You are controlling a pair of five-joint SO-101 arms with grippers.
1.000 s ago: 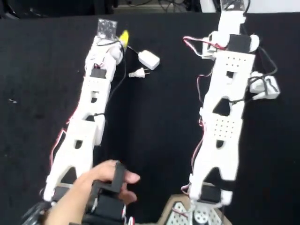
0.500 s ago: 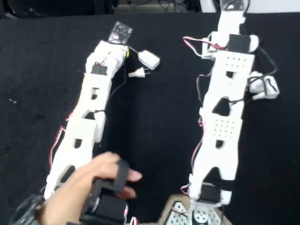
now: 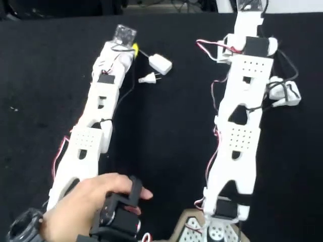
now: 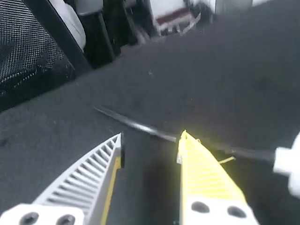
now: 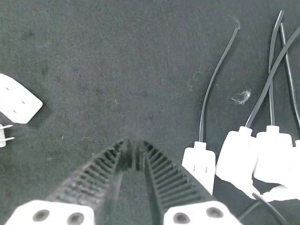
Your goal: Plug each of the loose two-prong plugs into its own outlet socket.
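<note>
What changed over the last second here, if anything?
The left gripper swung toward the white rectangular outlet block, then eased part way back, open and empty. The person's hand on a black hand controller shifted a little toward the near table edge. The loose white two-prong plug, the outlet block and the right arm kept their places.

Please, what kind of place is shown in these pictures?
Probably a robotics lab bench: the black-covered table, the left arm and right arm mounted side by side, and equipment clutter behind.
</note>
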